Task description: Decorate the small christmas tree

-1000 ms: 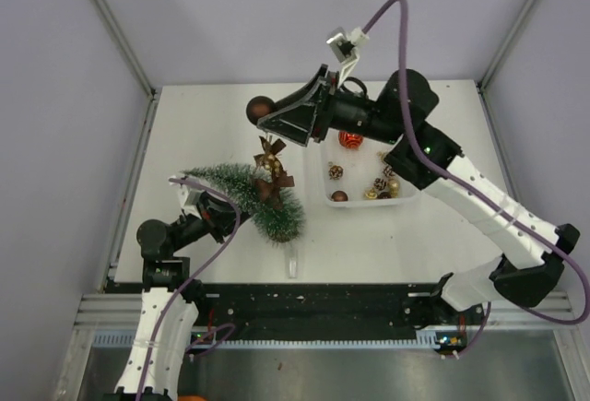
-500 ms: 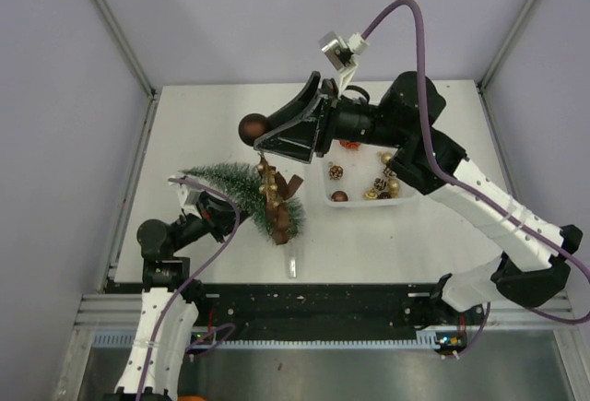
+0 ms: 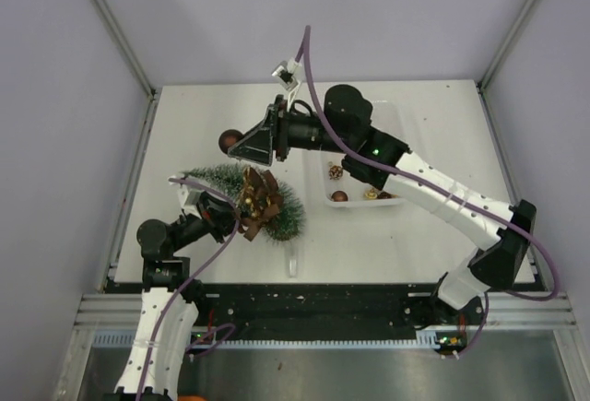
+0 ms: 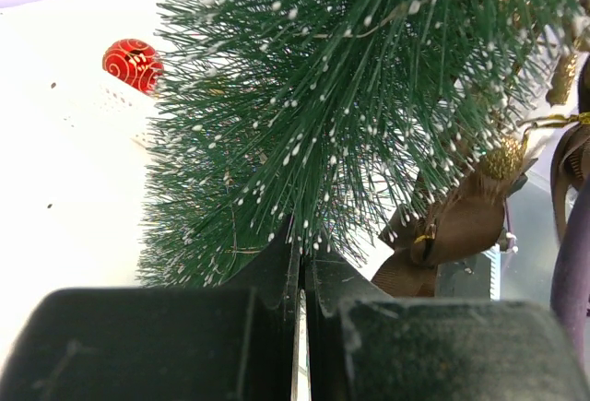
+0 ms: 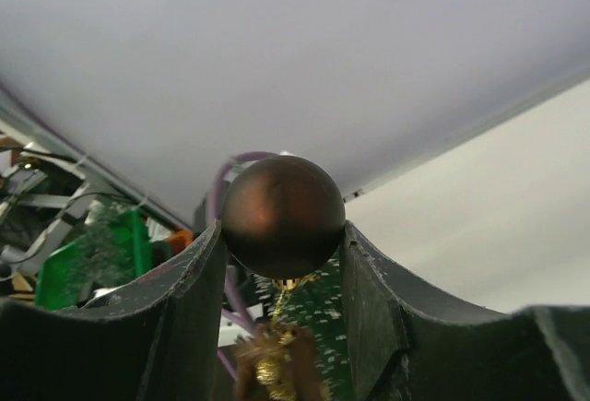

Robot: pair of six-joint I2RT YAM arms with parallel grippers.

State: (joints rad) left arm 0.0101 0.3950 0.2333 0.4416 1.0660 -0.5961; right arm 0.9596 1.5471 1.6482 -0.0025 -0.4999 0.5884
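Tree point(image 3: 224, 180), slim frosted-green bottle-brush cone clenched in left gripper point(image 4: 299, 252), lies tip-left just below right gripper point(image 3: 236, 141) pinching glossy dark-brown round bauble point(image 5: 281, 217).

The tree point(image 3: 288, 209) and its ornaments point(image 3: 260, 196) block us just below our right claw point(image 3: 232, 141). Bare table point(image 3: 184, 129) lies beyond its tips, the tray point(image 3: 350, 205) behind.

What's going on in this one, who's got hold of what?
The left gripper is shut on the small christmas tree, holding it tilted with its tip toward the left. The right gripper pinches a dark brown ball, and the string of brown bows and gold bits hanging from it drapes across the tree's wider end. A few baubles lie in the white tray on the right.
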